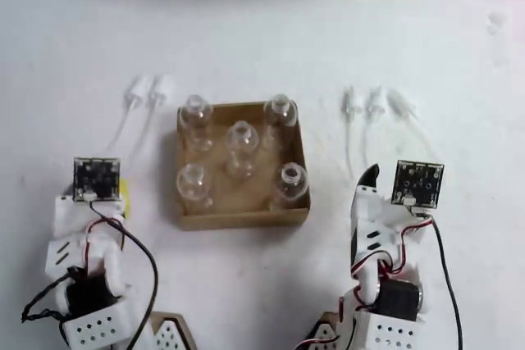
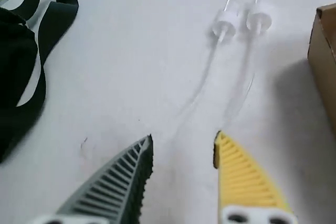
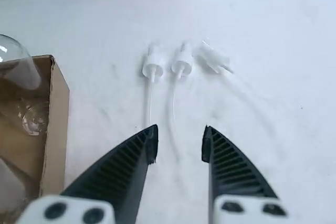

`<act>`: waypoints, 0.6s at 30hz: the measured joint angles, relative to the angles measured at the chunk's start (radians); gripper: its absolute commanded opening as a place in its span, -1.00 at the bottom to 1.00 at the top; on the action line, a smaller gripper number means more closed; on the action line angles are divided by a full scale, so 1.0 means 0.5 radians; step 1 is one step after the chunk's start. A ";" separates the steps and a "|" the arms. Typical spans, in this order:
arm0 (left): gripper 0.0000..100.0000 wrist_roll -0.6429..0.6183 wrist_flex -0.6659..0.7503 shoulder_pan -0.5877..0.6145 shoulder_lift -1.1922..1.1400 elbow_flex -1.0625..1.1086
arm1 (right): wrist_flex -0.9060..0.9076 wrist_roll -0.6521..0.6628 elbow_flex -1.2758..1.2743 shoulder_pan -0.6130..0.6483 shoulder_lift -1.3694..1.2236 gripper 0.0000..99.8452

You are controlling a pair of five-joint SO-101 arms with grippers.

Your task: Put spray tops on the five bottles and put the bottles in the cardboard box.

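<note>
A cardboard box (image 1: 244, 218) sits mid-table with several clear, uncapped bottles (image 1: 240, 147) standing upright inside. Two white spray tops (image 1: 148, 90) lie left of the box, their thin tubes trailing toward me; they appear as spray tops (image 2: 242, 21) ahead of my left gripper (image 2: 184, 153), which is open and holds nothing. Three spray tops (image 1: 374, 104) lie right of the box, seen as spray tops (image 3: 181, 64) ahead of my right gripper (image 3: 178, 144), also open with nothing between its fingers. The box edge (image 3: 52, 124) and one bottle (image 3: 18, 69) show beside it.
White table surface (image 1: 246, 38) all around. A dark cloth or bag (image 2: 26, 61) lies off to one side in the left wrist view. Both arm bases sit at the near table edge, with cables trailing by each.
</note>
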State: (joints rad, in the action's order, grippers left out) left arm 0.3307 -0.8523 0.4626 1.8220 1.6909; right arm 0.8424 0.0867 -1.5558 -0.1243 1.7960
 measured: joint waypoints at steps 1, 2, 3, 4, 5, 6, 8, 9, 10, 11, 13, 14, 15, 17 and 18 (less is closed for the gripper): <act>-0.65 0.049 0.000 0.000 0.000 -0.006 | 0.000 0.015 0.000 0.000 0.000 -0.76; -0.65 0.107 0.000 0.000 0.000 -0.028 | 0.000 0.025 0.000 0.000 0.000 -0.76; -0.65 0.172 0.000 0.006 0.000 -0.064 | 0.000 0.031 0.000 0.000 0.000 -0.76; -0.65 0.227 0.000 0.028 0.000 -0.114 | 0.000 0.037 0.000 0.000 0.000 -0.76; -0.64 0.267 0.000 0.055 0.000 -0.169 | 0.000 0.043 0.000 0.000 0.000 -0.76; -0.64 0.298 0.000 0.083 0.000 -0.233 | 0.000 0.043 0.000 0.003 0.000 -0.76; -0.64 0.322 0.000 0.153 0.000 -0.371 | 0.000 0.043 0.000 0.003 0.000 -0.76; -0.64 0.331 -0.006 0.190 0.000 -0.451 | 0.000 0.043 0.000 0.003 0.000 -0.76; -0.64 0.350 -0.028 0.224 0.000 -0.531 | 0.000 0.043 0.000 0.003 0.000 -0.76; -0.64 0.371 -0.055 0.249 0.000 -0.611 | 0.000 0.043 0.000 0.003 0.000 -0.76; -0.64 0.405 -0.114 0.261 0.000 -0.776 | 0.000 0.043 0.000 0.003 0.000 -0.76; -0.64 0.417 -0.138 0.261 -0.040 -0.859 | 0.000 0.043 0.000 0.003 0.000 -0.76; -0.64 0.430 -0.147 0.264 -0.107 -0.948 | 0.000 0.043 0.000 0.003 0.000 -0.76; -0.64 0.433 -0.157 0.276 -0.282 -1.126 | 0.000 0.043 0.000 0.003 0.000 -0.76; -0.64 0.433 -0.175 0.276 -0.399 -1.237 | 0.000 0.043 0.000 0.003 0.000 -0.76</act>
State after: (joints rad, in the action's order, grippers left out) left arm 0.5470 -0.9398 0.6007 1.6226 1.0725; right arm 0.8424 0.1082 -1.5558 -0.1227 1.7960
